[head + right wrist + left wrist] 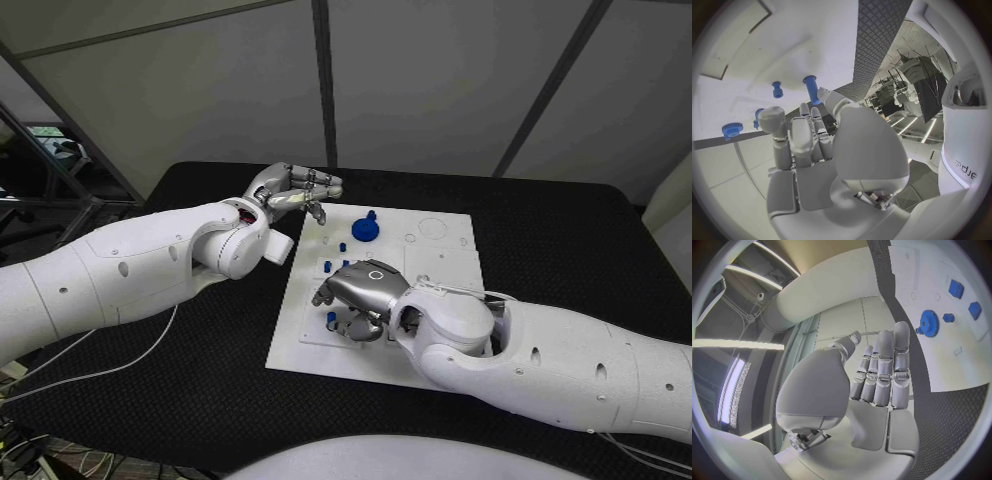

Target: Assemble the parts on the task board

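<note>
Low over the task board, right robot hand

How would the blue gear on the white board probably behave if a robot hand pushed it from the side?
The blue gear looks like rigid plastic, so it would likely stay stiff. It seems small and thin, thus probably light and easy to slide on the smooth white board. Its round toothed rim suggests that it could roll away if tipped on edge, though the teeth may give some grip.
</note>
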Controlling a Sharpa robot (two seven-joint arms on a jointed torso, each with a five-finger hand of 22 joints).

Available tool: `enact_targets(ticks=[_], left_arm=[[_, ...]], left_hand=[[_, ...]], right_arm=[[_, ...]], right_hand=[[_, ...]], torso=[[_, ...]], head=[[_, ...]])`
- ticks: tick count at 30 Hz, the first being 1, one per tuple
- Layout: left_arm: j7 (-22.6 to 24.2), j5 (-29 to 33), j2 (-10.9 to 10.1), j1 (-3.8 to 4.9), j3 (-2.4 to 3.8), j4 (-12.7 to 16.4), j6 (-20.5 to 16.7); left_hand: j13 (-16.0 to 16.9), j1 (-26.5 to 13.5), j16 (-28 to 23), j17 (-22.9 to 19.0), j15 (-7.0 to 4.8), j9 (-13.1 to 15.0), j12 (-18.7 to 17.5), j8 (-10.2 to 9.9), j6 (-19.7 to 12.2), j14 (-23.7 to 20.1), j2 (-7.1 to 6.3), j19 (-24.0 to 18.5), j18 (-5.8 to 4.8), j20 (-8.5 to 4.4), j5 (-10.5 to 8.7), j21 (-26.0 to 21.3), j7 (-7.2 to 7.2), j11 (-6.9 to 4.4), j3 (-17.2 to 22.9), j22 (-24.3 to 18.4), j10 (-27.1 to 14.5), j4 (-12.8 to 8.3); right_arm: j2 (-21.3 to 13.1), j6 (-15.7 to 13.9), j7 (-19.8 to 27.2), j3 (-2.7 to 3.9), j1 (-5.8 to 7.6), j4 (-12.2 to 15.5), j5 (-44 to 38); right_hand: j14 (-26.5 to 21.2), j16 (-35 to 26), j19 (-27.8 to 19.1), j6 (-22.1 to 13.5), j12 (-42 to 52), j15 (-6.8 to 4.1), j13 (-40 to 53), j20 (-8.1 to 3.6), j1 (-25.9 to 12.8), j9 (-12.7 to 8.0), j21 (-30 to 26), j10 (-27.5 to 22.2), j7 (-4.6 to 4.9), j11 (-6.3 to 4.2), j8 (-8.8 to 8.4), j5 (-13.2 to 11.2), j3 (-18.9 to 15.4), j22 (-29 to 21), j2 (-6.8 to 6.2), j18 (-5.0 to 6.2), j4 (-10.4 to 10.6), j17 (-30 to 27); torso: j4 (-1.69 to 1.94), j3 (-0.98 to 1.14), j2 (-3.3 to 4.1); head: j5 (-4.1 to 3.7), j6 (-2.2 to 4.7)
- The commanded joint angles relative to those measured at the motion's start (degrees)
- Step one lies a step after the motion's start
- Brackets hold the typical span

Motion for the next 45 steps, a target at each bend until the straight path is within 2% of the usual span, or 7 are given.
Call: enact_targets(ticks=[1, 12, 16, 19, 26, 33, 45], left_arm=[[0.0, 0.2, 0.0, 0.09, 0.04, 0.0, 0.5], [0.0, 0.2, -0.5, 0.08, 0.04, 0.2, 0.5], [0.1, 0.2, -0.8, 0.07, 0.03, 0.2, 0.4], [0.5, 0.2, -1.1, 0.07, 0.02, 0.3, 0.0], [2.7, 1.8, -2.7, -0.46, -0.24, 2.1, -1.5], [4.2, 3.6, -4.0, -1.74, -0.31, 4.1, -2.3], [4.7, 4.2, -5.1, -2.60, -0.32, 6.0, -2.5]], left_hand=[[0.0, -0.2, 0.2, -0.1, -0.06, -0.1, 0.4, -0.3, -0.4, -0.4, 0.49, 0.0, -1.04, 0.32, 0.03, -0.2, 0.06, -0.15, -0.3, -0.1, -0.4, 0.0], [0.0, -0.1, 0.3, -0.1, -0.04, -0.1, 0.4, -0.3, -0.5, -0.4, 0.50, 0.0, -1.03, 0.33, 0.03, -0.2, 0.07, -0.14, -0.3, -0.1, -0.5, 0.0], [0.0, -0.1, 0.3, -0.1, -0.04, -0.1, 0.4, -0.3, -0.5, -0.4, 0.52, 0.0, -1.03, 0.33, 0.04, -0.2, 0.08, -0.13, -0.3, -0.1, -0.6, 0.0], [0.0, -0.1, 0.3, -0.2, -0.03, 0.0, 0.5, -0.3, -0.5, -0.4, 0.56, 0.0, -1.04, 0.34, 0.03, -0.2, 0.07, -0.14, -0.4, -0.1, -0.6, 0.1], [0.2, 0.3, 0.7, -0.6, -0.31, 0.2, 1.8, 0.5, 0.7, -0.4, 0.76, 0.2, -0.94, 0.20, 0.11, -0.4, -0.50, -0.58, -0.7, -0.3, 0.1, 0.1], [0.3, 0.4, 0.8, -0.8, -0.45, 0.2, 2.3, 0.8, 1.1, -0.5, 0.79, 0.3, -0.93, 0.09, 0.13, -0.5, -0.76, -0.79, -0.8, -0.3, 0.4, 0.1], [0.3, 0.4, 0.8, -0.9, -0.49, 0.2, 2.4, 0.9, 1.3, -0.5, 0.78, 0.3, -0.93, 0.06, 0.12, -0.6, -0.83, -0.85, -0.8, -0.3, 0.5, 0.1]], right_arm=[[-0.5, -4.3, 1.4, 0.01, 0.06, 0.5, 0.7], [-8.6, -11.6, 6.1, 0.18, 0.09, 5.8, 10.7], [-15.1, -14.2, 7.3, 1.74, 0.33, 8.1, 22.0], [-19.3, -13.8, 5.6, 2.27, 0.76, 9.3, 26.9], [-27.8, -10.7, -3.0, 2.62, 1.32, 11.9, 30.9], [-31.2, -11.9, -9.9, 2.51, 0.96, 13.8, 26.1], [-31.4, -12.0, -18.4, 2.01, -2.50, 14.8, 19.9]], right_hand=[[-0.2, -0.3, -0.3, -0.6, 0.7, 0.25, 0.1, 0.23, 0.0, 0.1, -0.4, -0.9, -0.04, -0.02, 0.06, 0.4, -1.4, -0.2, -0.64, 0.49, 0.2, -0.2], [-0.3, -1.3, -0.2, 1.8, 5.8, -0.37, 0.4, -0.24, -0.6, 0.4, -2.0, 0.8, 1.08, -0.95, 0.69, 2.6, -9.4, -1.9, -0.25, 0.68, 3.3, -1.6], [0.2, -0.3, 0.8, 5.5, 9.4, -0.58, 1.3, -0.39, -1.8, 1.0, -1.1, 7.2, 1.65, -1.25, 2.28, 3.6, -11.2, -0.7, 0.21, 0.42, 5.2, 0.4], [1.3, 2.3, 3.2, 7.3, 14.1, -1.91, 3.8, -1.26, -3.4, 1.3, 1.5, 15.2, 0.17, -3.17, 3.27, 4.9, -13.1, 2.8, -0.28, -0.25, 6.8, 4.8], [3.7, 11.1, 9.0, 8.8, 58.2, -4.38, 53.5, -3.89, -5.9, 3.0, 8.3, 24.8, -2.16, -5.87, 8.09, 9.4, -22.4, 11.8, 1.26, -2.27, 13.2, 20.0], [3.9, 12.2, 9.5, 7.8, 64.5, -4.16, 62.9, -3.84, -3.8, 4.7, 9.2, 24.6, -2.43, -5.68, 11.19, 11.3, -27.1, 13.2, 2.44, -2.43, 15.5, 22.2], [4.2, 13.0, 10.4, 7.6, 66.7, -4.34, 67.0, -3.97, -6.6, 5.9, 10.3, 25.6, -2.82, -5.95, 13.30, 11.4, -31.1, 14.9, 3.09, -2.77, 16.3, 24.2]], torso=[[-0.01, 0.00, 0.03], [0.00, -0.07, -0.08], [-0.32, -0.13, -0.17], [-0.55, -0.22, -0.26], [-1.11, -0.53, -0.37], [-1.81, -0.47, -0.49], [-2.45, -0.65, -0.60]], head=[[-0.02, -0.01], [-0.25, 0.02], [-0.46, 0.17], [-1.05, 0.58], [-3.69, 0.86], [-5.60, 0.76], [-5.73, 0.60]])
